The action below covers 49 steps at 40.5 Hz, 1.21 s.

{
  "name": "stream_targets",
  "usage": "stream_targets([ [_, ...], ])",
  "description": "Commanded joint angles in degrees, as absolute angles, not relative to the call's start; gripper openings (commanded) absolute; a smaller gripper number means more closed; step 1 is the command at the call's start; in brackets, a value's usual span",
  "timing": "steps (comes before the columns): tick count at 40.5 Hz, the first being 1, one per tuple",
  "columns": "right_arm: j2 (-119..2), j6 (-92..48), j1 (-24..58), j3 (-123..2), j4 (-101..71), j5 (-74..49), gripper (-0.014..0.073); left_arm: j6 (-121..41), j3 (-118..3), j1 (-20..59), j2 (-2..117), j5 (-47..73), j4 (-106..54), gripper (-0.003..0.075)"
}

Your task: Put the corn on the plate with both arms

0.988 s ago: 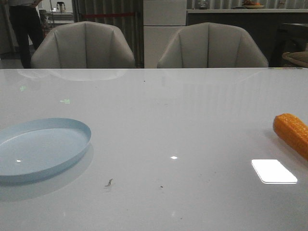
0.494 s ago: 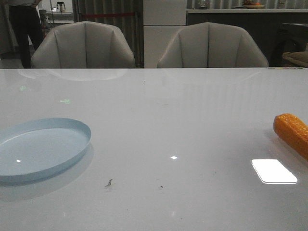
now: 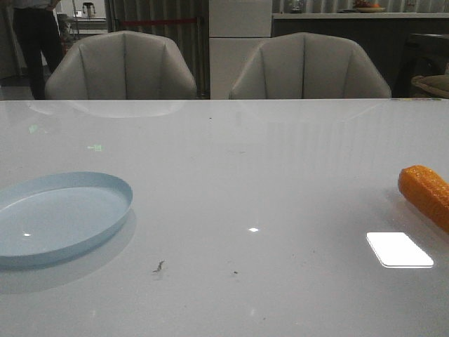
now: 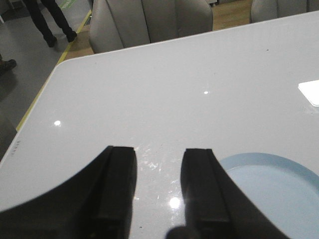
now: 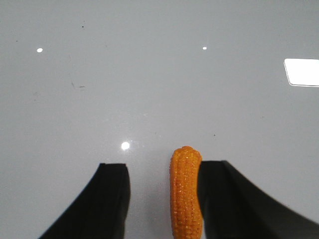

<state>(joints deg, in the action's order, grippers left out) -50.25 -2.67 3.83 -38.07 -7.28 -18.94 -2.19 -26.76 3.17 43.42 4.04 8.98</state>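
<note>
The orange-yellow corn [image 3: 426,194] lies on the white table at the far right, partly cut by the frame edge. In the right wrist view the corn [image 5: 186,191] lies between the open black fingers of my right gripper [image 5: 164,174], close against one finger, with a wide gap to the other. The pale blue plate [image 3: 59,216] sits at the front left, empty. In the left wrist view the plate [image 4: 271,191] lies just beside my left gripper [image 4: 158,159], which is open and empty over bare table. Neither gripper shows in the front view.
Two grey chairs [image 3: 123,67] [image 3: 309,69] stand behind the table's far edge. A person [image 3: 35,35] stands at the back left. The table's edge and the floor [image 4: 30,64] show in the left wrist view. Small dark specks [image 3: 159,266] lie near the front middle.
</note>
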Motion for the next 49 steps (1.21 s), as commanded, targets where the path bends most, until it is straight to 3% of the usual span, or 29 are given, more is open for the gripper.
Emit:
stream_targets([
  [1, -49.9, -2.9, 3.6, -40.1, -7.6, -15.1, 0.0446, -1.6, -28.6, 3.2, 43.5, -0.7, 6.3, 0.0319],
  [9, -49.9, -2.9, 3.6, -40.1, -7.7, -15.1, 0.0446, -1.6, -34.2, 3.2, 50.2, 6.4, 0.4, 0.0319],
  [30, -49.9, -2.9, 3.6, -40.1, -7.7, -15.8, 0.0446, -1.6, -58.5, 3.2, 82.5, 28.7, -0.3, 0.0316],
  [49, -49.9, -2.9, 3.6, -40.1, -7.7, -15.9, 0.0446, -1.6, -59.6, 3.2, 97.1, 30.7, -3.3, 0.0316],
])
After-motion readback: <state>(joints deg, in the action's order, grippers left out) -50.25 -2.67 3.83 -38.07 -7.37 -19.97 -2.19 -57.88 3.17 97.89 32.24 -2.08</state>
